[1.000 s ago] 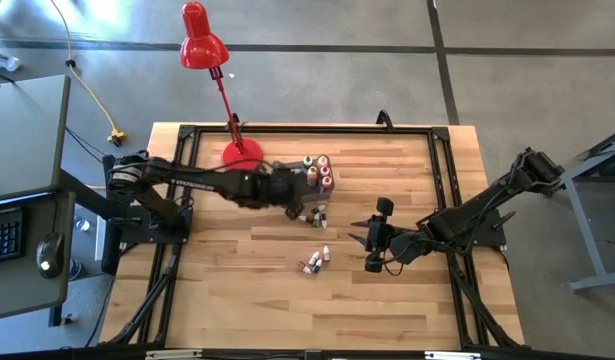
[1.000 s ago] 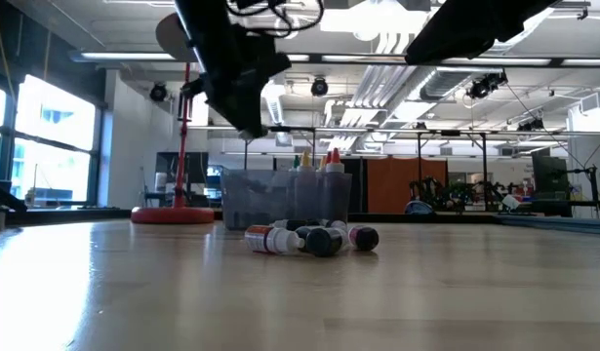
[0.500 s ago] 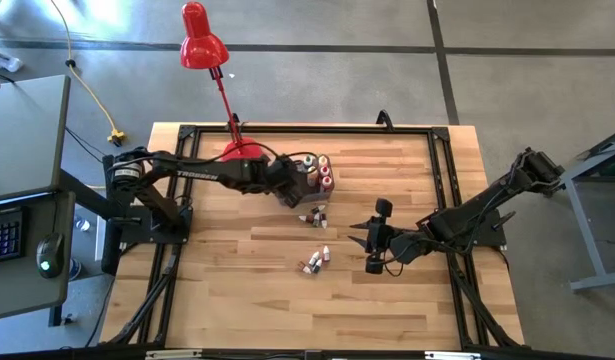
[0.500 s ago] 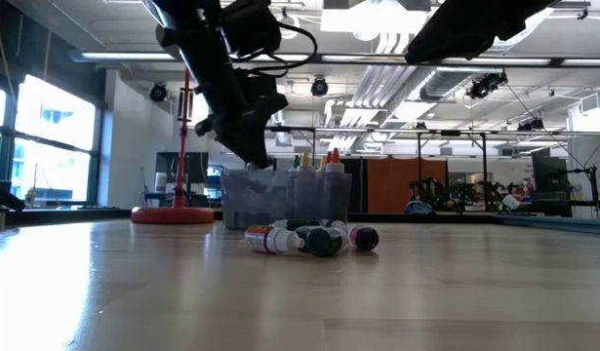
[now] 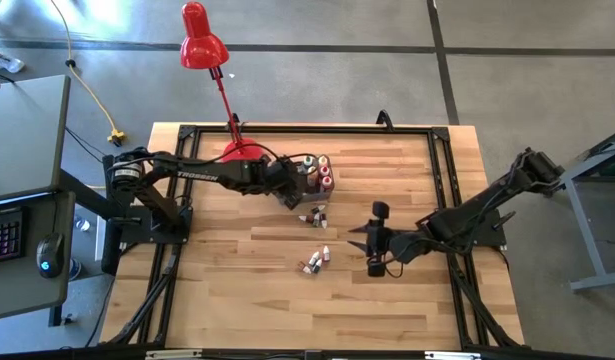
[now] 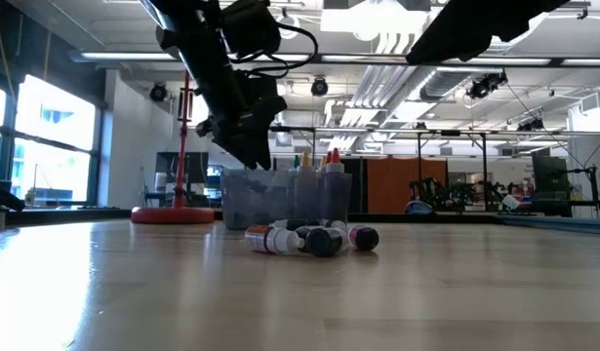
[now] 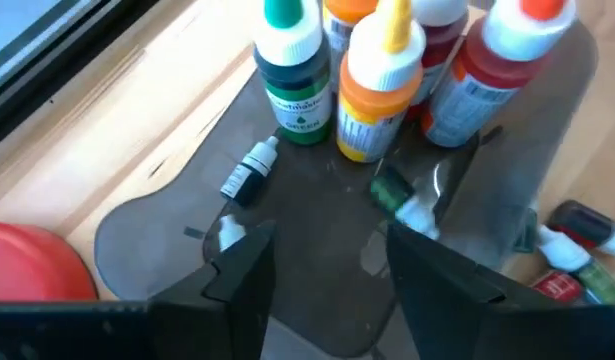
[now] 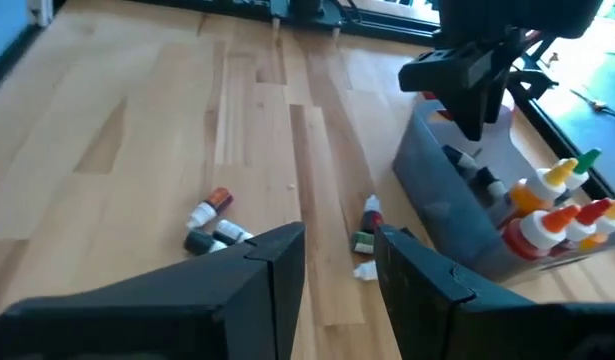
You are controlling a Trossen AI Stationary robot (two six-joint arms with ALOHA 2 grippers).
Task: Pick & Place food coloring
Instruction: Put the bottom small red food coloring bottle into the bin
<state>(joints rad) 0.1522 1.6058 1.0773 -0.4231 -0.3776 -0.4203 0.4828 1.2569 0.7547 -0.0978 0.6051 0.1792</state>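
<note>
Small plastic food-coloring squeeze bottles [image 7: 387,85] with pointed caps stand upright in the grey translucent bin [image 7: 187,235]; tiny white-capped ones lie flat. Left pincer [image 7: 322,265] open, empty; right pincer [image 8: 337,262] open.

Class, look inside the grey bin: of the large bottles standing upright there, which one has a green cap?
The dark green bottle, labelled GREEN, beside the orange bottle with its yellow tip; the red bottle has an orange-red tip.
</note>
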